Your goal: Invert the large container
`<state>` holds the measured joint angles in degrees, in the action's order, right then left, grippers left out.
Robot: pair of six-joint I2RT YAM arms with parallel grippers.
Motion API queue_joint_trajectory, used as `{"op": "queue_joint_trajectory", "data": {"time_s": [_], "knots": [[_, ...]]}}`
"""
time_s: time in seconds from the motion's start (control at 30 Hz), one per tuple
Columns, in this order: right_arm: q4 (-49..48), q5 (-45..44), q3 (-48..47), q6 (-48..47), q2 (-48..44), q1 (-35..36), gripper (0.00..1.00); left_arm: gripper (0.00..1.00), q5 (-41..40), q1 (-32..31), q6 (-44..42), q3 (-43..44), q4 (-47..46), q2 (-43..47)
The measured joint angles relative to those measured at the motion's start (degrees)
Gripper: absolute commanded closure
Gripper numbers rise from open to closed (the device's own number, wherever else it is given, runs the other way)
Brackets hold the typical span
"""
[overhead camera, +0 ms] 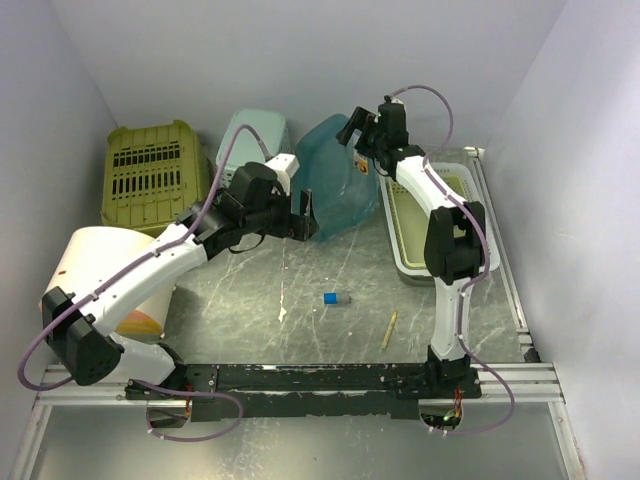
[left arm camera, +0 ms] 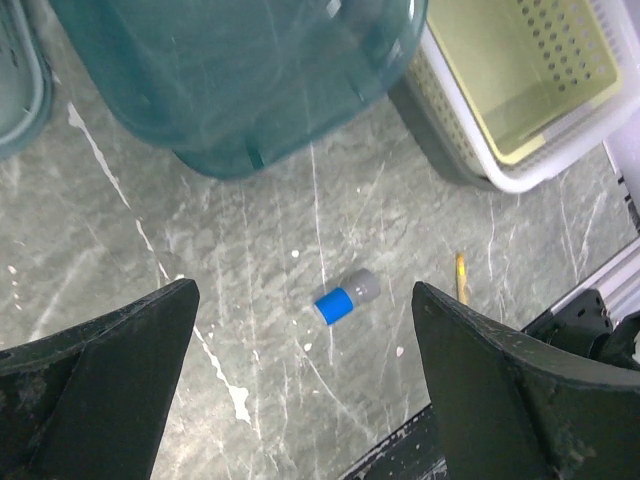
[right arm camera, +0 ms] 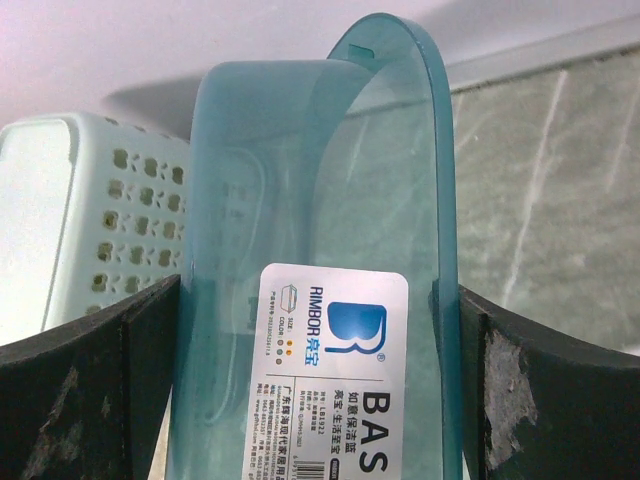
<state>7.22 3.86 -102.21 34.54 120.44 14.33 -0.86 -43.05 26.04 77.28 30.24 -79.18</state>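
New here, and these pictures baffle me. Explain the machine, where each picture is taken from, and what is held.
Two robot arms are bolted to a table. One picture looks down from above; the other two come from cameras on the wrists. The right pincer is open around the wall of the large blue container, which is tilted. The left pincer is open and empty. On the table lie a small blue-and-grey cylinder, a pencil and, farther back, an olive basket.

A robot lab cell: plain white walls (overhead camera: pixel 300 60) around a tabletop (overhead camera: pixel 330 270), 2 rail-mounted arms (overhead camera: pixel 150 265).
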Motion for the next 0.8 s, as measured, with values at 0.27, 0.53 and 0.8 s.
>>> {"op": "queue_joint_trajectory", "data": {"time_s": [0.27,0.53,0.8], "knots": [[6.82,-0.39,-13.7,-2.29,7.96,0.37,0.0,0.0,0.07,-2.43,0.35,-1.79,-1.22,-1.07],[7.3,-0.76,-8.92,-3.08,4.42,0.52,0.0,0.01,2.49,-3.91,-0.26,-1.49,-4.76,-5.95],[9.27,1.33,-2.43,-5.29,-1.79,0.37,0.0,0.0,3.5,-4.81,-0.37,-1.95,-8.98,-8.52]]}}
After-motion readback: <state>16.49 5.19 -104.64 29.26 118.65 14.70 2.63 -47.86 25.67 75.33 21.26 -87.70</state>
